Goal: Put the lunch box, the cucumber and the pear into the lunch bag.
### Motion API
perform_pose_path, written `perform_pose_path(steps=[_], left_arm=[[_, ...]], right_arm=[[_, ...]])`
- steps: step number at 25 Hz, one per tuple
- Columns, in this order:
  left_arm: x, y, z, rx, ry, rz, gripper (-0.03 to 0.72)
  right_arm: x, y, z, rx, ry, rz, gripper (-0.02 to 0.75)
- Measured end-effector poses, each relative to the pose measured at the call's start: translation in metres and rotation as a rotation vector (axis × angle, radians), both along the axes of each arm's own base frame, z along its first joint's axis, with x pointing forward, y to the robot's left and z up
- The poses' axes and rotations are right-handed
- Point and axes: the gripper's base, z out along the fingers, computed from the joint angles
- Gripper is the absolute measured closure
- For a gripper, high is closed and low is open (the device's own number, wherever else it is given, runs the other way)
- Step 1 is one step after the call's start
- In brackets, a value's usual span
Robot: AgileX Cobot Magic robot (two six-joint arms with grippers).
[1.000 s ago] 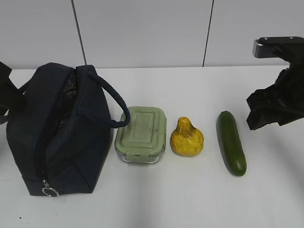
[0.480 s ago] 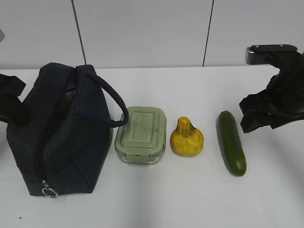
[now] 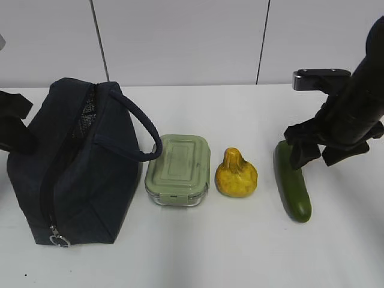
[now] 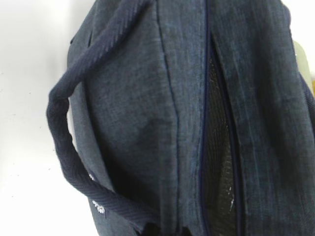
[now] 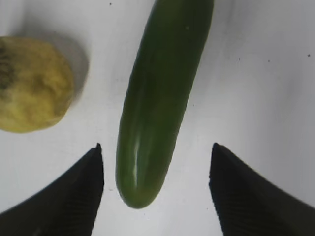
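The navy lunch bag (image 3: 78, 162) stands at the left, its top zipper partly open. The sage-lidded lunch box (image 3: 179, 170), the yellow pear (image 3: 236, 174) and the dark green cucumber (image 3: 292, 180) lie in a row to its right. My right gripper (image 3: 317, 155) hovers open over the cucumber's far end. In the right wrist view the cucumber (image 5: 157, 103) lies between the gripper's (image 5: 156, 145) spread fingers, untouched, with the pear (image 5: 32, 83) at the left. My left gripper (image 3: 12, 129) is at the bag's far-left side. The bag (image 4: 147, 113) fills the left wrist view and its fingers barely show.
The things rest on a white table (image 3: 210, 252) with a pale panelled wall behind. The bag's loop handle (image 3: 147, 135) arches toward the lunch box. A second handle (image 4: 64, 147) hangs on the bag's left side in the left wrist view.
My right arm has moved left and down, from the right edge to over the cucumber's far end. My left gripper closed beside the bag, which shifted slightly.
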Motion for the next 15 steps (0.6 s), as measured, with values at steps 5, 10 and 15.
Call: perform_pose_path(steps=[5,10,15], left_arm=[[0.000,0.000,0.000,0.000,0.000,0.000,0.673],[0.000,0.000,0.000,0.000,-0.001,0.000,0.673],[0.000,0.000,0.000,0.000,-0.004,0.002,0.673]], right_arm=[[0.021,0.003,-0.015,0.002,0.028,-0.025,0.214],[0.034,0.006,-0.038,0.006,0.078,-0.048,0.213],[0.042,0.008,-0.056,0.013,0.117,-0.058,0.211]])
